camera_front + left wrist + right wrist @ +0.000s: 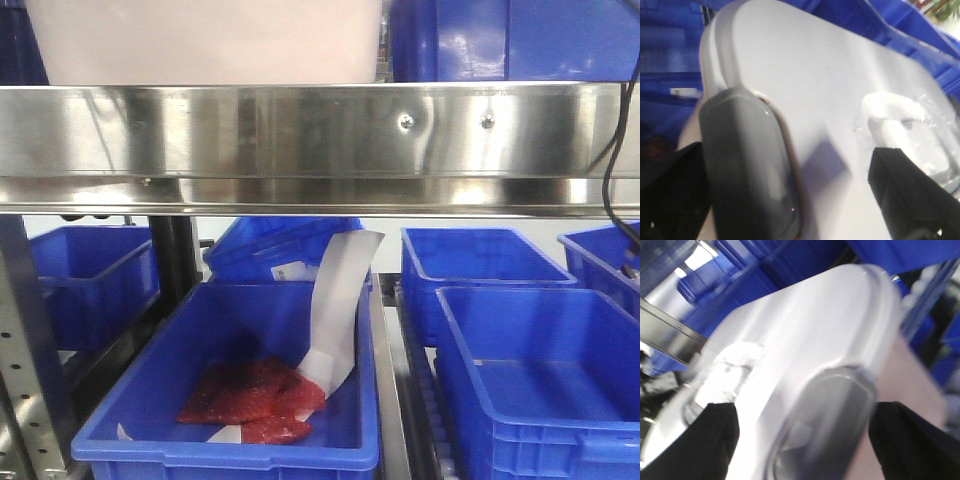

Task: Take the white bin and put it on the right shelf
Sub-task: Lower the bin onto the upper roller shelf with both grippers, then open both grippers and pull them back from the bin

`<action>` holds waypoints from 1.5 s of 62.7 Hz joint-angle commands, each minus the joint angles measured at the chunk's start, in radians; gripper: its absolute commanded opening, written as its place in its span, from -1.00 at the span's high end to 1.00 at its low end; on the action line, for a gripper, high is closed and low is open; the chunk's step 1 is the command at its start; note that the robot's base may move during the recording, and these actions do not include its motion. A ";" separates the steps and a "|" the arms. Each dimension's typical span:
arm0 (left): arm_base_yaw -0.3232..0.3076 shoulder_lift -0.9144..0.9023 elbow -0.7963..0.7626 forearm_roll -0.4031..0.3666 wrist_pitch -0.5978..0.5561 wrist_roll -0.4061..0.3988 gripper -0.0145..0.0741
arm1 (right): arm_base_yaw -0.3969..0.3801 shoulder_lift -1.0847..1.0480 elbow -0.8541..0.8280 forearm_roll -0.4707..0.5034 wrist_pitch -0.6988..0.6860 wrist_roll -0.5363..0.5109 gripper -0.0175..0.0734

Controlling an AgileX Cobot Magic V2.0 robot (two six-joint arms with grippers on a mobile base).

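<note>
The white bin (200,40) shows at the top of the front view, its pale underside just above the right shelf's shiny steel front rail (300,130). In the left wrist view its white lid (840,85) fills the frame, and my left gripper (790,195) has its dark fingers (905,200) on either side of the grey handle (750,165). In the blurred right wrist view my right gripper (805,440) stands the same way round the grey handle (830,425) at the other end of the lid (805,325). Both grippers grip the bin's ends.
A blue crate (230,400) holding red bags and a white strip sits below the rail. More blue crates (530,380) stand to the right, another (90,280) to the left and one (510,40) beside the bin. A perforated upright (30,360) stands at lower left, and a black cable (615,150) hangs at right.
</note>
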 commanded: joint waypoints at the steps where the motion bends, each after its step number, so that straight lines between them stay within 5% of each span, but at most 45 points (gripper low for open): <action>1: 0.005 -0.067 -0.063 -0.002 -0.015 0.007 -0.42 | -0.015 -0.075 -0.068 -0.007 -0.005 -0.007 -0.78; 34: 0.009 -0.131 -0.101 0.129 0.011 0.007 -0.36 | -0.040 -0.159 -0.084 -0.138 -0.022 -0.007 -0.71; 42: 0.009 -0.168 -0.101 0.124 0.065 0.007 -0.11 | -0.041 -0.200 -0.084 -0.145 -0.010 -0.007 -0.37; 55: 0.009 -0.183 -0.101 0.124 0.184 0.007 0.66 | -0.041 -0.274 -0.082 -0.259 0.000 -0.007 0.49; 61: 0.009 -0.183 -0.101 0.144 0.232 0.007 0.97 | -0.041 -0.304 -0.078 -0.311 0.001 -0.007 0.46; 77: 0.009 -0.196 -0.097 0.280 0.280 -0.023 0.94 | -0.041 -0.451 0.138 -0.479 -0.089 -0.005 0.46; 94: 0.009 -0.293 -0.052 0.401 0.213 -0.044 0.94 | -0.041 -0.716 0.610 -0.515 -0.434 -0.005 0.46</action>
